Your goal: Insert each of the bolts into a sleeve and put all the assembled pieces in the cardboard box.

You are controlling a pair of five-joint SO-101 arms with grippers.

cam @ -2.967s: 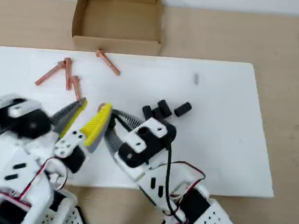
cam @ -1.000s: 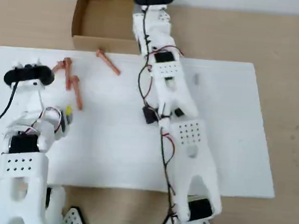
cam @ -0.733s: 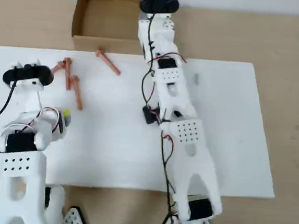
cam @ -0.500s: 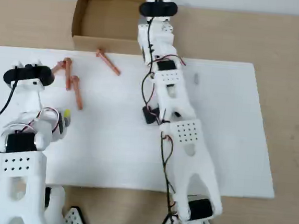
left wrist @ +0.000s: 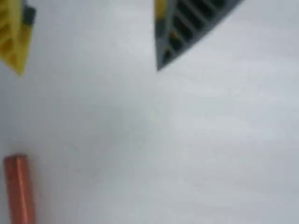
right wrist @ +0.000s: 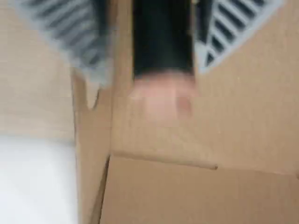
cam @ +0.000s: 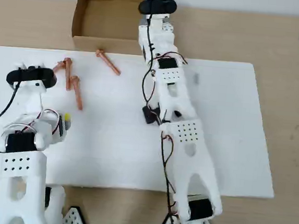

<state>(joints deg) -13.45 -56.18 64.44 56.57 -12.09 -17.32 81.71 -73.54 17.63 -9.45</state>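
1. A tan wooden desk (cam: 287, 92) carries a white sheet (cam: 224, 150). The sheet stops short of the desk's far and right edges, so a strip of wood borders it there.
2. The right arm (cam: 182, 130) lies stretched along the middle of the sheet, from its near edge to past its far edge. A broad stretch of sheet separates it from the left arm (cam: 23, 148), which stands by the sheet's left edge.
3. The cardboard box (cam: 82, 17) sits open-topped at the desk's far edge, just at the sheet's far edge. The right arm's wrist hangs over the box's right wall.
4. From above, that wrist covers what it carries. The right wrist view shows the right gripper (right wrist: 154, 79) over the inside of the box, close to the wall. A black sleeve (right wrist: 162, 42) sits in the gripper, and a pinkish bolt end (right wrist: 163, 95) pokes out of the sleeve toward the box floor. Whether the sleeve is clamped or loose cannot be told.
5. The left gripper (left wrist: 88, 69) is spread wide above the sheet near its far-left corner. A copper bolt (left wrist: 18, 191) lies near it, apart from both tips.
6. Four loose bolts (cam: 77, 91) lie on the far-left part of the sheet, one of them close to the box's front wall.
7. Spare sleeves (cam: 150, 113), small and black, peek out from under the right arm at the sheet's middle.
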